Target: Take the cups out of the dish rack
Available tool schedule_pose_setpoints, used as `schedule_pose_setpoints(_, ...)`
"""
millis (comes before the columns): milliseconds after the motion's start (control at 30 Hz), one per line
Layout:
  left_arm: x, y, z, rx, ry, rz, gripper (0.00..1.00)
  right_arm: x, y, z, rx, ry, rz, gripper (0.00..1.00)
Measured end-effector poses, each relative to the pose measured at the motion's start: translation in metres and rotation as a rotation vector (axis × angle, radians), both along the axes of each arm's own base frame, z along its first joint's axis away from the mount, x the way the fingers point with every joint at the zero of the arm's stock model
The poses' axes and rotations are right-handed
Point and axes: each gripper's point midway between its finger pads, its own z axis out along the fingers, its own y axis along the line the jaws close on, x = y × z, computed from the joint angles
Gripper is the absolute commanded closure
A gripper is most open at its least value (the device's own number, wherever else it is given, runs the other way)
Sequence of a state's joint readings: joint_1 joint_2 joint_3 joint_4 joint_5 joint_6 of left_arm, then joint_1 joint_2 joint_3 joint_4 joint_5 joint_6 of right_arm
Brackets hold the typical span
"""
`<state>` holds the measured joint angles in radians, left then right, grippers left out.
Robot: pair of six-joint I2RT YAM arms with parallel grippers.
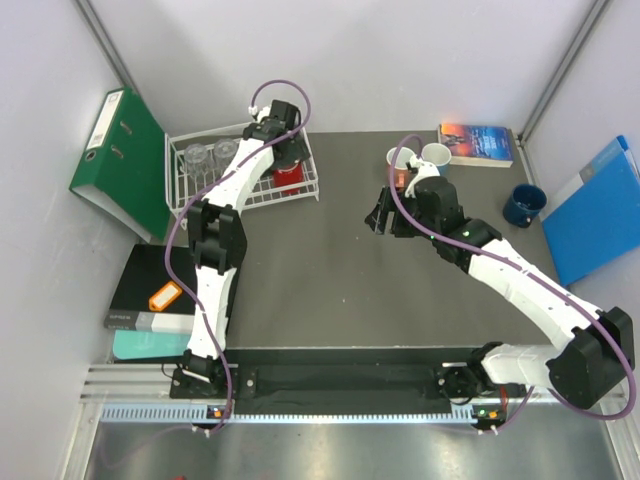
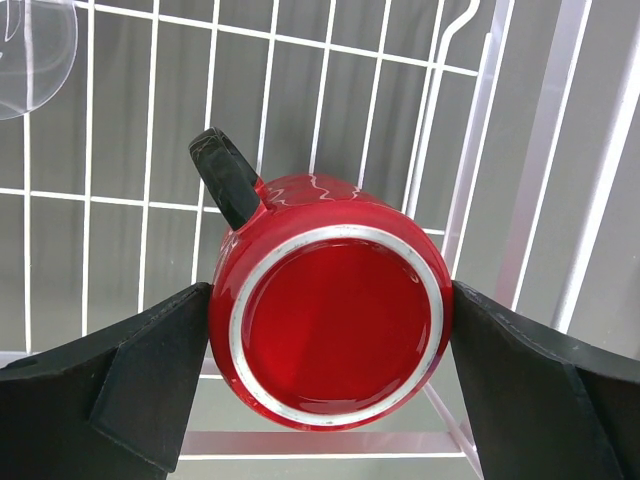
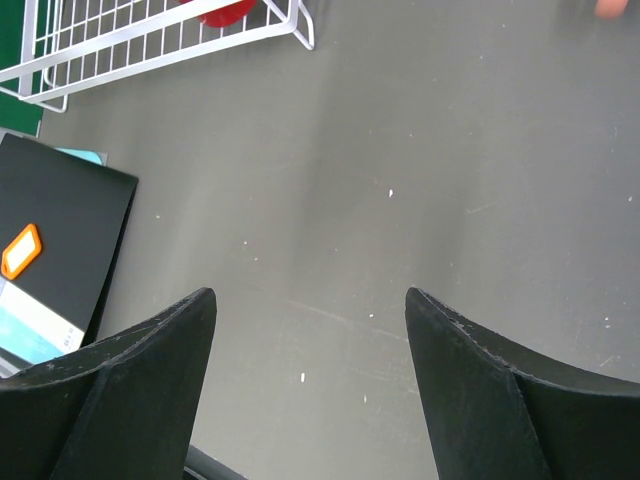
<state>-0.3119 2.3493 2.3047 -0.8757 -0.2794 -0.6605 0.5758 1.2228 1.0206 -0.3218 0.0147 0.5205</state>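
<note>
Dark bench, white walls; rack holds glasses, red mug
left jaws released astride mug; right jaws released, empty

The red mug, base toward the camera, sits in the dish rack between the left gripper's spread fingers.

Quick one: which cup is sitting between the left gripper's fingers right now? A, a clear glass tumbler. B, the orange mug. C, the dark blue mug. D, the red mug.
D: the left wrist view shows the left gripper straddling the red mug, which lies base towards the camera inside the dish rack.
</note>
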Motion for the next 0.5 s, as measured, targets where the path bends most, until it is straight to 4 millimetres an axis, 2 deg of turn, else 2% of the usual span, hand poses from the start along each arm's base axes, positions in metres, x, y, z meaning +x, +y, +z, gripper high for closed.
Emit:
schedule_pose_setpoints(233, 0.001, 0.006, -0.002, 0.032, -0.005, 0.018, 0.01, 0.001, -0.001, 0.000, -0.004, -0.003, -0.009, 0.23)
schedule_pose_setpoints(500, -0.009, 0.026, -0.015, 0.125, 0.037, 0.050, 0.03, 0.002, -0.003, 0.000, -0.008, -0.005, -0.016, 0.23)
